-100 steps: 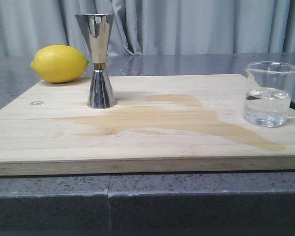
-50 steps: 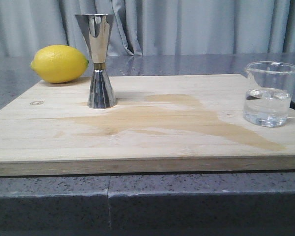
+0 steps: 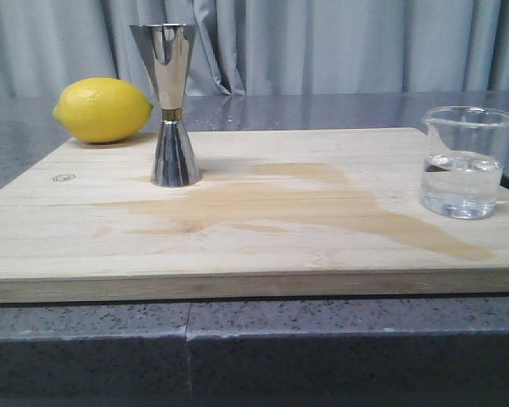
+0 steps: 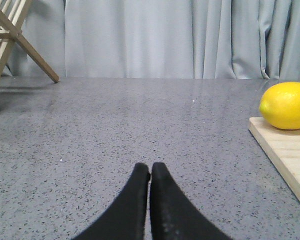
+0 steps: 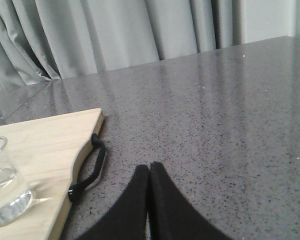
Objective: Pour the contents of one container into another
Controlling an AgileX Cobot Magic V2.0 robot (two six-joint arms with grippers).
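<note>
Steel and glass stand well apart on the pale wooden board [image 3: 263, 246]: the jigger [image 3: 170, 102], a shiny hourglass with a thin gold band at its waist, is upright toward the side of my left hand [image 4: 150, 172], and the clear beaker [image 3: 465, 161], with a pouring lip and a little clear liquid in its bottom, is upright near the board's edge on the side of my right hand [image 5: 149, 172]. A long tan stain [image 3: 322, 208] runs across the wood grain between them. Just beside the jigger, at the board's far corner, lies a smooth yellow lemon [image 3: 103, 109].

My left hand is clenched on nothing, its two black fingers pressed tip to tip, low over the speckled grey worktop [image 4: 115, 125]. The lemon and the board's corner sit ahead of it and off to one side, apart from it.

My right hand is likewise clenched and empty, fingers together, low over the same worktop. The beaker is near it, off to the side, beyond the board's curved edge, where a black handle loop [image 5: 90, 167] hangs. Neither hand touches the board.
</note>
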